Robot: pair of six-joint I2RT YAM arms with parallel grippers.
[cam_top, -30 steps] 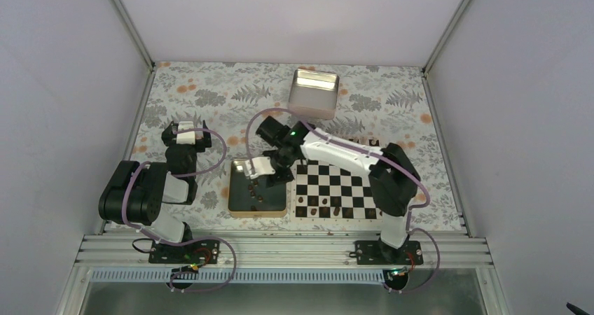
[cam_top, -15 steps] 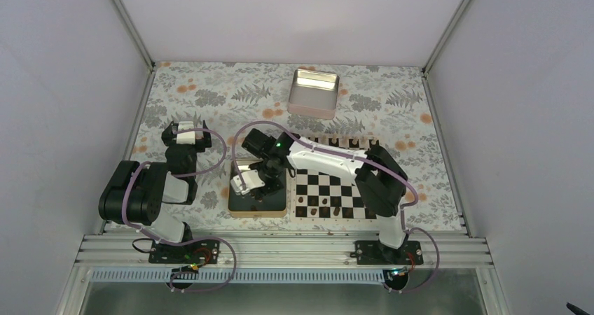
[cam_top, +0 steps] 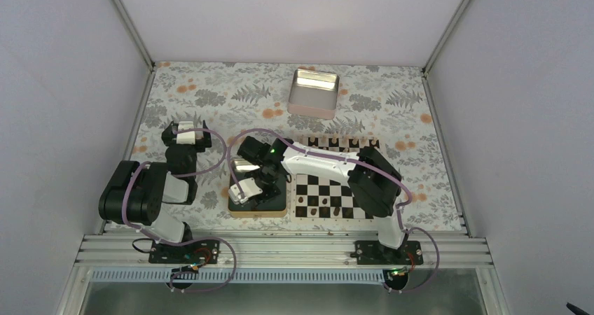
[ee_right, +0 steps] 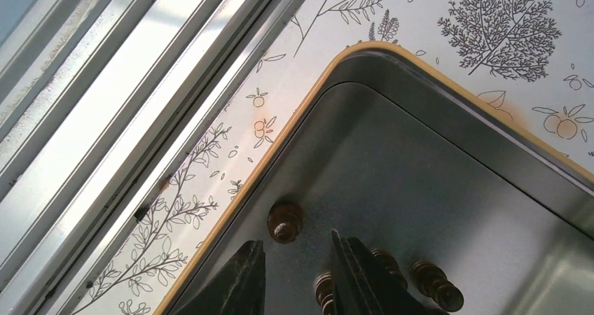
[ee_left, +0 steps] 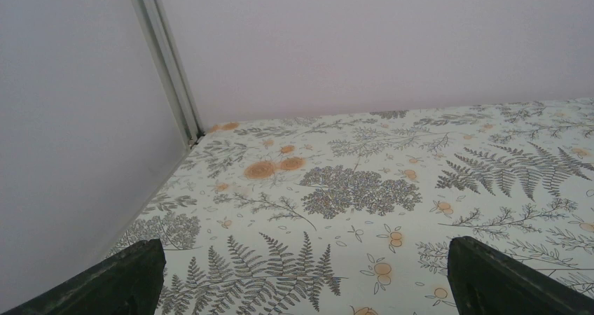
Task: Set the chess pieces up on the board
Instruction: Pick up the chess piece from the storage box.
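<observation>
Claw entry: right claw (ee_right: 294, 259), jaws narrow, a slim gap between them and nothing in it. Tips are low over the near left corner of the gold-rimmed tray (ee_right: 434, 168).

Nearest item: one dark brown piece (ee_right: 286, 222) on the tray floor, just ahead of the gap and apart from both fingers. I see it end-on, so I cannot tell whether it stands or lies.

Beside it: more dark pieces (ee_right: 429, 281), bunched together by the right-hand finger.

Step in hand, as I judge it: picking one piece out of the tray for the board. No grip made yet.

Next move calls for:
- centring the gap on the lone piece;
- easing forward and down;
- closing on that piece alone without dragging the bunch;
- lifting clear of the tray wall and carrying rightward.

Board (cam_top: 316, 182): just right of the tray on the tabletop (cam_top: 210, 91). A few placed pieces (cam_top: 312, 208) sit along its near rows and most visible squares are unfilled, so I rate the setup as early.

Other arm: left claw (ee_left: 301, 287), jaws wide with nothing between, over floral tabletop well left of the tray.

Silver tin (cam_top: 313, 91): far side, well apart, not involved.
</observation>
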